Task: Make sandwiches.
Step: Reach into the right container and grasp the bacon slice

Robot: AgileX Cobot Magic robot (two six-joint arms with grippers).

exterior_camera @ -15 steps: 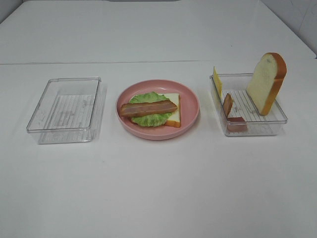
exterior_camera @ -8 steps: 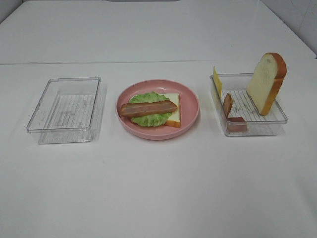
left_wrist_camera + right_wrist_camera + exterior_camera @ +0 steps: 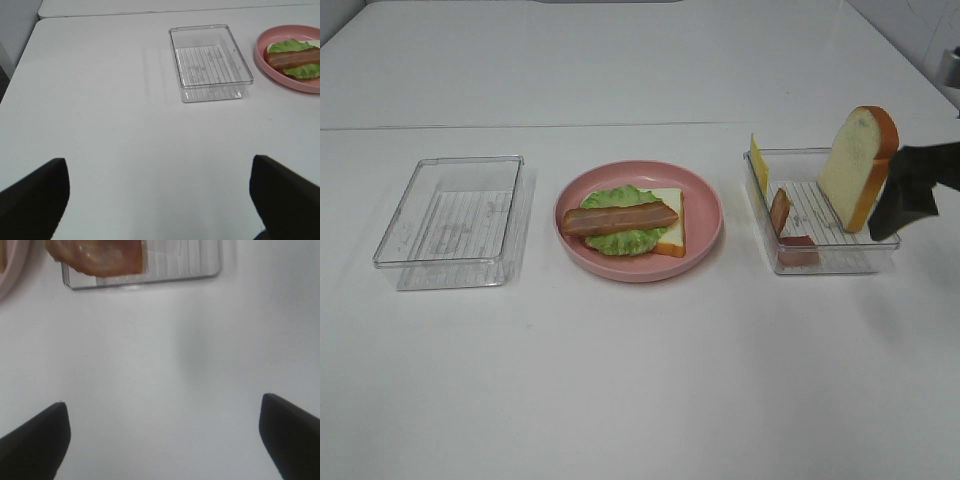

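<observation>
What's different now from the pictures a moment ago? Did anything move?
The right gripper has come in from the right side, open and holding nothing. It is now close beside the upright bread slice in the right-hand box. Nothing was picked up or let go. The pink plate, its bacon and the left-hand box stayed put.

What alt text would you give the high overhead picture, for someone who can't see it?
A pink plate on a white table holds a toy bread slice, lettuce leaf and bacon strip, stacked. The clear left box is empty; the right box holds an upright bread slice, cheese and bacon pieces, the right gripper beside it.
</observation>
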